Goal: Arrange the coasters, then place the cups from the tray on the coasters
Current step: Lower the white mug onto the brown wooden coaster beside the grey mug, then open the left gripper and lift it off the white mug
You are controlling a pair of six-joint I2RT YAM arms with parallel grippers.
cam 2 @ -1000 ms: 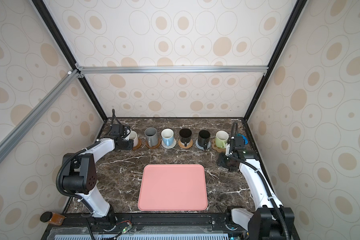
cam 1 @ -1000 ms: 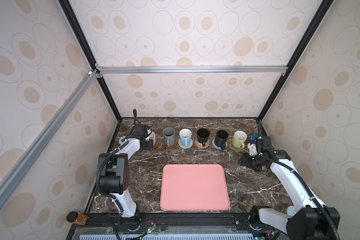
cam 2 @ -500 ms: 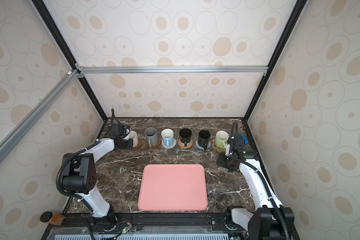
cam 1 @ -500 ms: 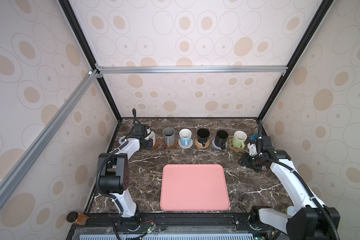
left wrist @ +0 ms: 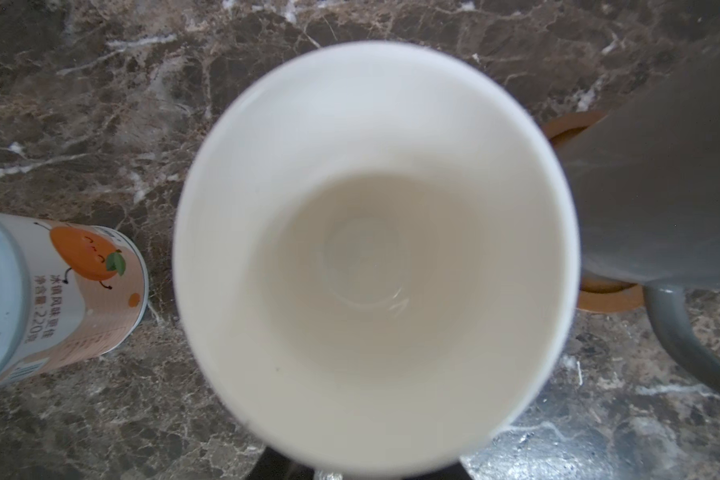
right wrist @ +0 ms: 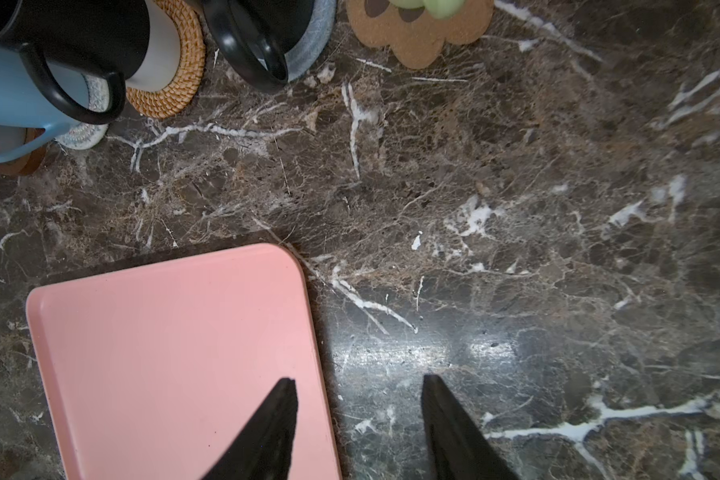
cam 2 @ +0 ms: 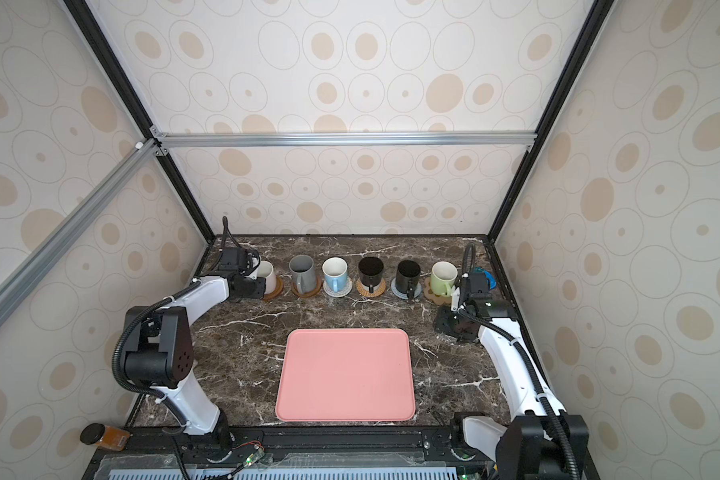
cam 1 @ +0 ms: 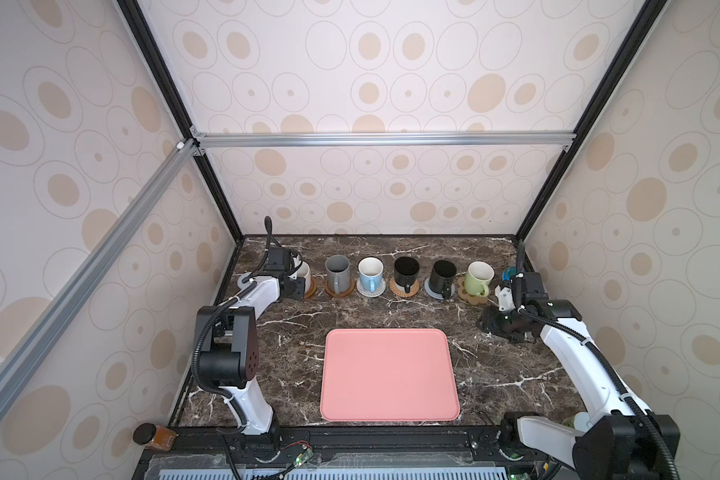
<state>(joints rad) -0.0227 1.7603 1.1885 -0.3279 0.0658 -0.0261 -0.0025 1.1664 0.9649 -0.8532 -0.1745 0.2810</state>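
Note:
Six cups stand in a row on coasters along the back of the table in both top views. From the left they are a white cup (cam 1: 305, 271) on a brown wooden disc (cam 1: 312, 289), a grey one (cam 1: 336, 268), a light blue one (cam 1: 370, 272), two black ones (cam 1: 406, 269) (cam 1: 442, 272) and a light green one (cam 1: 479, 276) on the paw-shaped coaster (cam 1: 472, 294). My left gripper (cam 1: 297, 287) sits at the near side of the white cup (left wrist: 375, 249), which fills the left wrist view and hides the jaws. The pink tray (cam 1: 389, 374) is bare. Beside its corner (right wrist: 267, 266), my right gripper (right wrist: 358, 382) hangs open and holds nothing.
A drink can with an orange picture (left wrist: 80, 291) stands close beside the white cup, and the grey cup (left wrist: 661, 187) crowds its other side. A blue-lidded container (cam 1: 509, 274) sits at the back right corner. A dark-lidded jar (cam 1: 154, 434) lies off the table's front left.

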